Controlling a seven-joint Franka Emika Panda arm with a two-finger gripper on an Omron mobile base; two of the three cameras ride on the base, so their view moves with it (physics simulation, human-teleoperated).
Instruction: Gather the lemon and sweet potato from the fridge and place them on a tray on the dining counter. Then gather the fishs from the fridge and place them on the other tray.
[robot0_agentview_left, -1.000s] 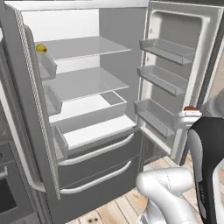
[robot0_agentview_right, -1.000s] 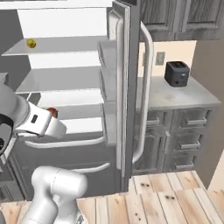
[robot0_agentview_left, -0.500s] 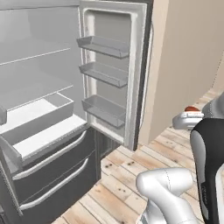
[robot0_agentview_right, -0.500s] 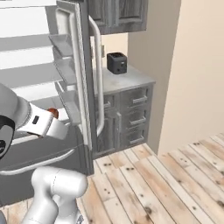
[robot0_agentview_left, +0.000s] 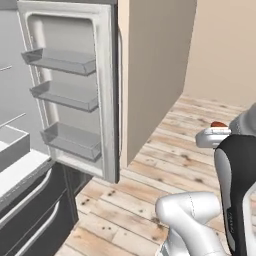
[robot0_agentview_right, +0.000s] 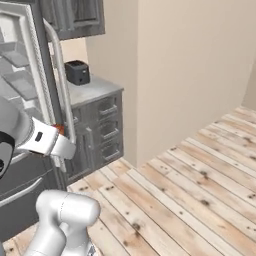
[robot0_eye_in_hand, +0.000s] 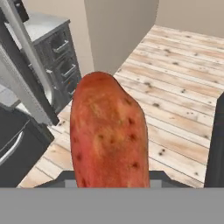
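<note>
gripper (robot0_agentview_left: 216, 131): clenched on the sweet potato (robot0_eye_in_hand: 109, 135) | potato's long axis runs straight out between the jaws | fridge (robot0_agentview_left: 70, 100) to the left

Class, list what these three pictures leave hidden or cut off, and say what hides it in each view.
- Claw fingertips: hand view, covered by the sweet potato.
- Sweet potato: left base view, a sliver shows above the white hand.
- Fridge interior: left base view, cut off by the left edge.
- Toaster: right base view, too small for detail.
</note>
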